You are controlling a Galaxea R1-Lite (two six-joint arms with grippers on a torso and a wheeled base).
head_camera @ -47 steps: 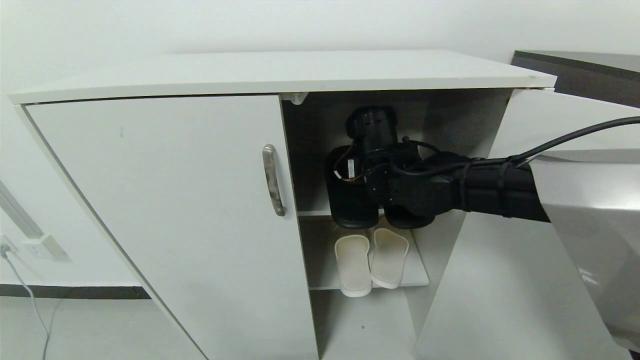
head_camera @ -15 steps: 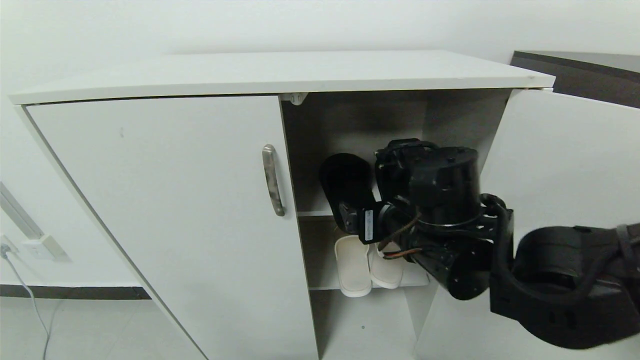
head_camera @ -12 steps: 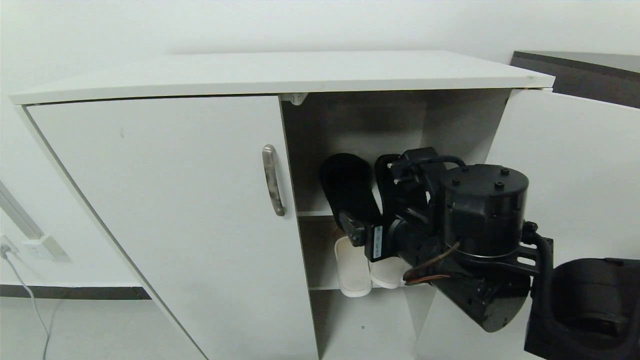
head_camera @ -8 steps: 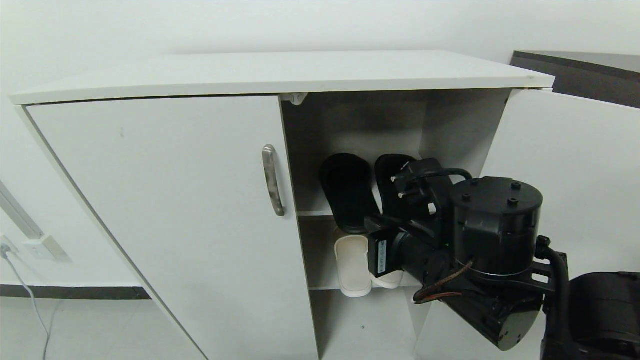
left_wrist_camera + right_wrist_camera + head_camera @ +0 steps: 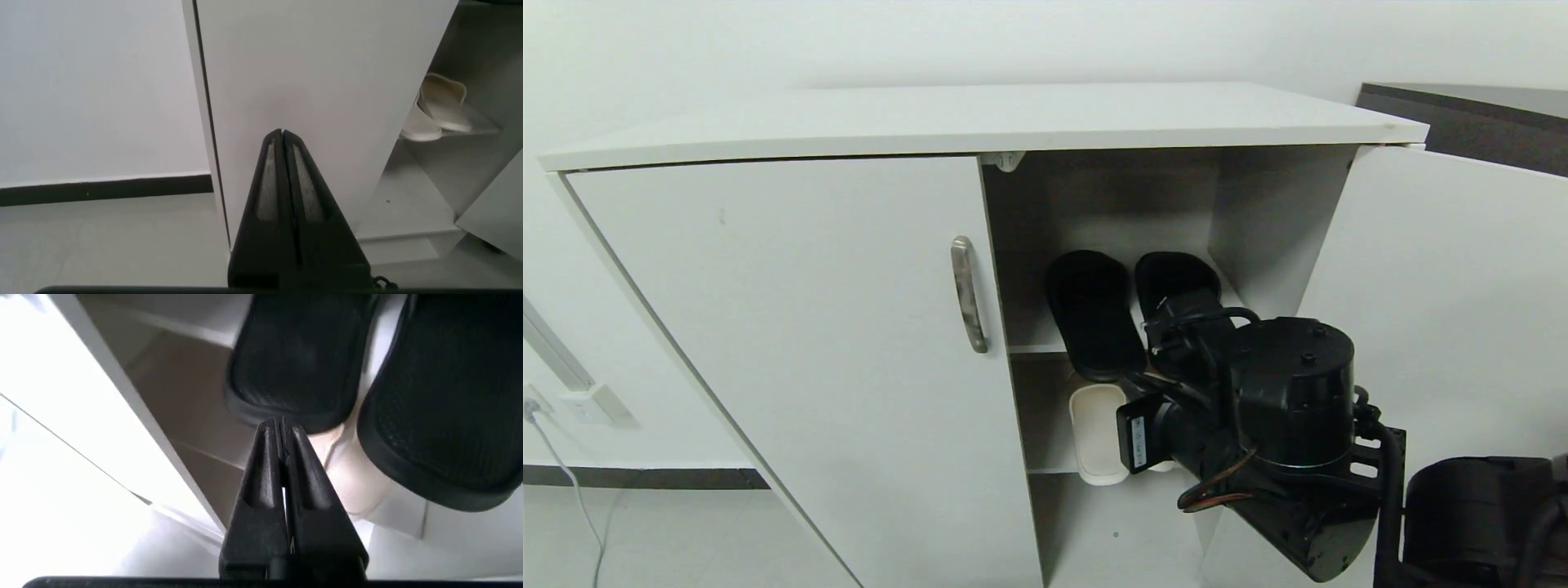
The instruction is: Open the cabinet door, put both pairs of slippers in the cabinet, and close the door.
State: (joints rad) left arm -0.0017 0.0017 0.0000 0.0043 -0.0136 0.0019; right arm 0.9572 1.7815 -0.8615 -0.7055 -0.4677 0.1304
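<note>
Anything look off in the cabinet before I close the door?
Yes: the left black slipper pokes past the front edge of the upper shelf, and the white slipper below overhangs its shelf too. Either might catch the open door as it closes.

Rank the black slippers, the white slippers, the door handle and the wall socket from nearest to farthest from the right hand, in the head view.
1. Black slippers on the upper shelf and white slippers on the shelf below: both by the right hand, too close to call.
2. Door handle, on the closed door to its left.
3. Wall socket, far to the left.
</note>
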